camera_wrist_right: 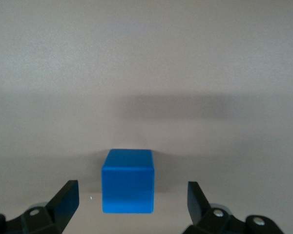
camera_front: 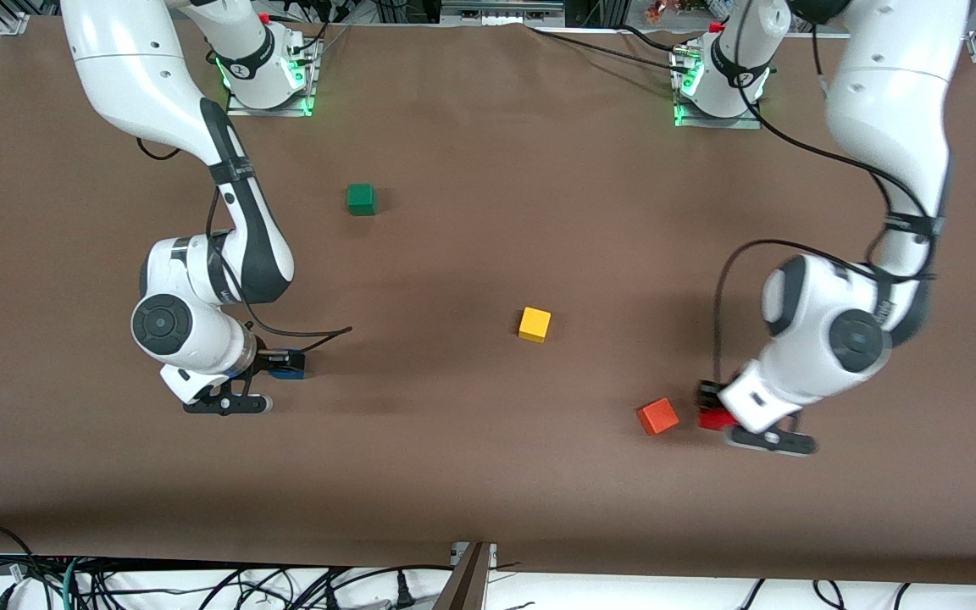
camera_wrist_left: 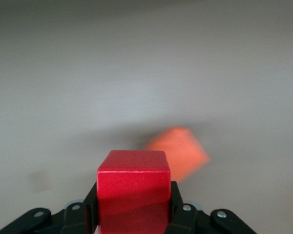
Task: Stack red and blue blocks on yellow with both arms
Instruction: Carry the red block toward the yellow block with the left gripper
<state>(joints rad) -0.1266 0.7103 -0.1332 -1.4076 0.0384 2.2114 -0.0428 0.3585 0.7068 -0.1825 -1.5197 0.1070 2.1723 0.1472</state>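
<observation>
My left gripper (camera_front: 712,405) is shut on the deep red block (camera_front: 713,418) and holds it low over the table, right beside the orange cube. In the left wrist view the red block (camera_wrist_left: 133,190) sits clamped between the black fingers (camera_wrist_left: 177,214). My right gripper (camera_front: 283,366) is open and above the table, toward the right arm's end. Its fingers (camera_wrist_right: 64,201) stand above and to either side of the blue block (camera_wrist_right: 128,181), with a gap on both sides. The blue block (camera_front: 296,369) is mostly hidden by the hand in the front view. The yellow cube (camera_front: 535,324) stands alone at mid-table.
An orange cube (camera_front: 657,416) lies next to the left gripper, toward the yellow cube's side, and shows blurred in the left wrist view (camera_wrist_left: 178,152). A green cube (camera_front: 361,199) stands farther from the front camera, nearer the right arm's base. Brown table surface all round.
</observation>
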